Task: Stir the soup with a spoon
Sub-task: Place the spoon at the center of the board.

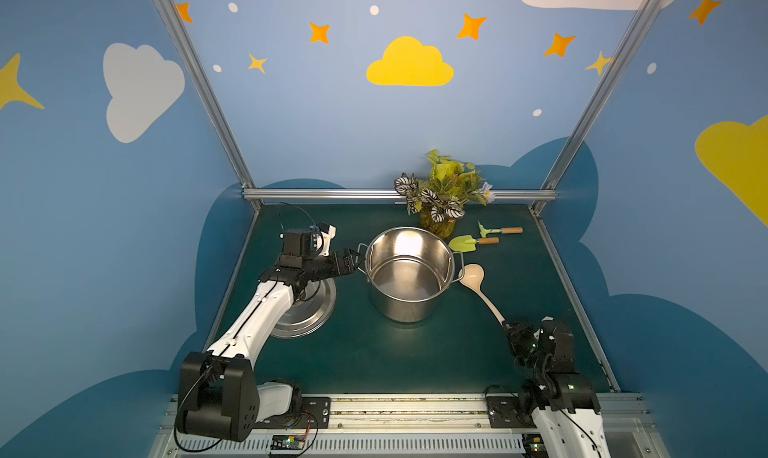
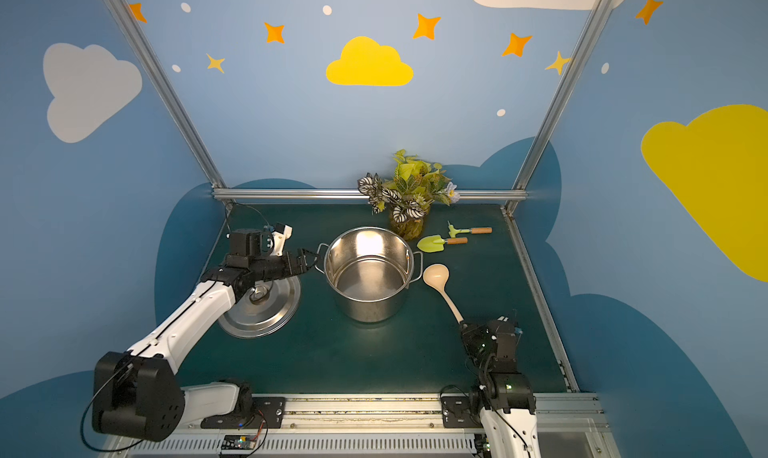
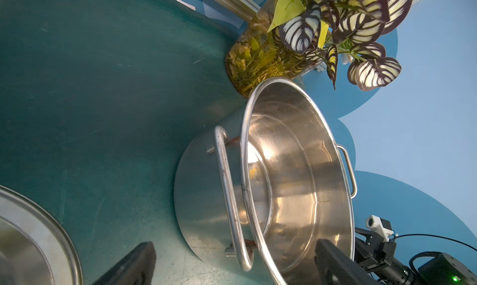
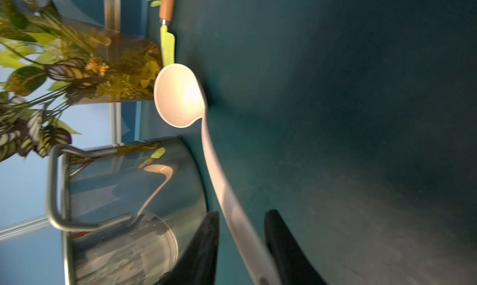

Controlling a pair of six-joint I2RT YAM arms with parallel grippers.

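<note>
Leftmost, a steel lid (image 1: 307, 314) lies flat on the green table (image 1: 374, 352), partly under the left arm. Above it the left gripper (image 1: 355, 260) reaches level toward the pot (image 1: 407, 306). Its fingers (image 3: 139, 257) are spread wide to either side of the pot's near loop handle, and none of them presses on it in the left wrist view.

The pot stands upright mid-table with its mouth uncovered. Whether a clear film lies on its shiny bottom I cannot tell.

Just right of the pot, the spoon (image 1: 484, 296) lies on the table, hollow side up. Its bowl sits just beside the pot's right loop handle, and its thin handle runs toward the near right corner. The handle's end passes between the fingers of the right gripper (image 1: 508, 325). In the right wrist view those fingers (image 4: 204, 245) stand parted around it, released rather than clenched, and a strip of table shows between one finger and the handle.

Bare mat stretches in front of the pot between the two arms, and more lies right of the spoon as far as the side rail.

Behind the pot, close to its far rim, stands a leafy plant (image 1: 440, 194) in a clear jar. A lime-green trowel (image 1: 463, 242) and a small rake (image 1: 496, 230) lie beyond the spoon's bowl, apart from it.
</note>
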